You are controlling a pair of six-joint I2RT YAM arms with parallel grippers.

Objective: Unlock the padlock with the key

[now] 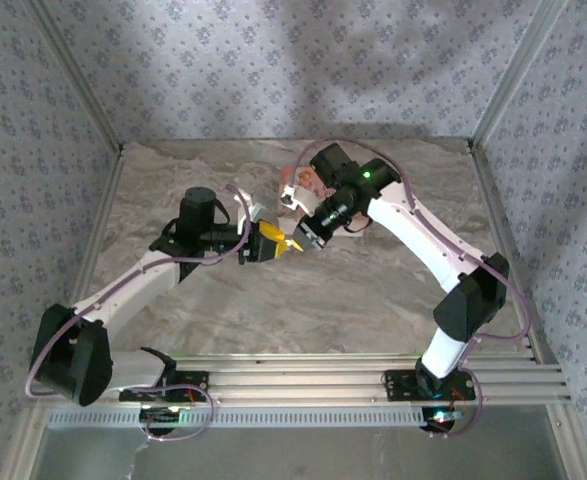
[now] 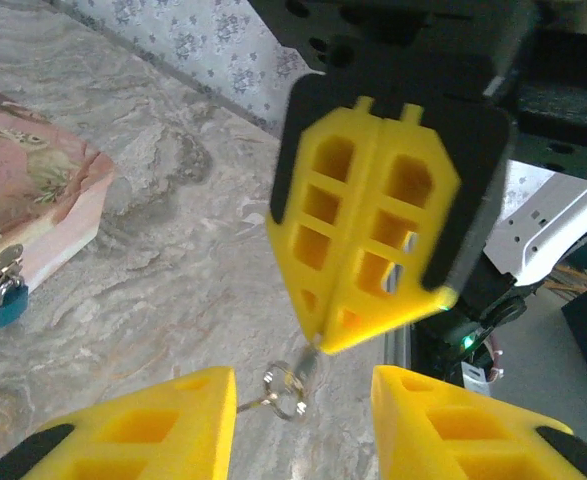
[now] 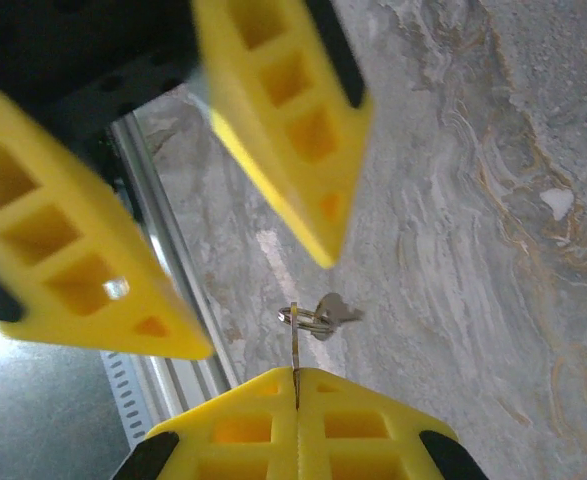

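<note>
My right gripper (image 3: 295,376) is shut on a thin key (image 3: 294,345) that stands edge-on out of its tips. A metal ring (image 3: 306,320) with a second key (image 3: 337,311) hangs from it. In the left wrist view the right gripper's fingers (image 2: 373,230) point down at the ring (image 2: 285,388), which hangs between my left gripper's (image 2: 303,425) open jaws. In the top view the left gripper (image 1: 265,243) and right gripper (image 1: 299,240) meet tip to tip at mid-table. The tiny blue padlock (image 2: 6,300) hangs on the front of the pink floral box (image 2: 33,190).
In the top view the pink box (image 1: 295,188) sits at the back of the marble table (image 1: 353,300), partly behind the right arm. An aluminium rail (image 1: 353,375) runs along the near edge. Patterned walls close the sides and back.
</note>
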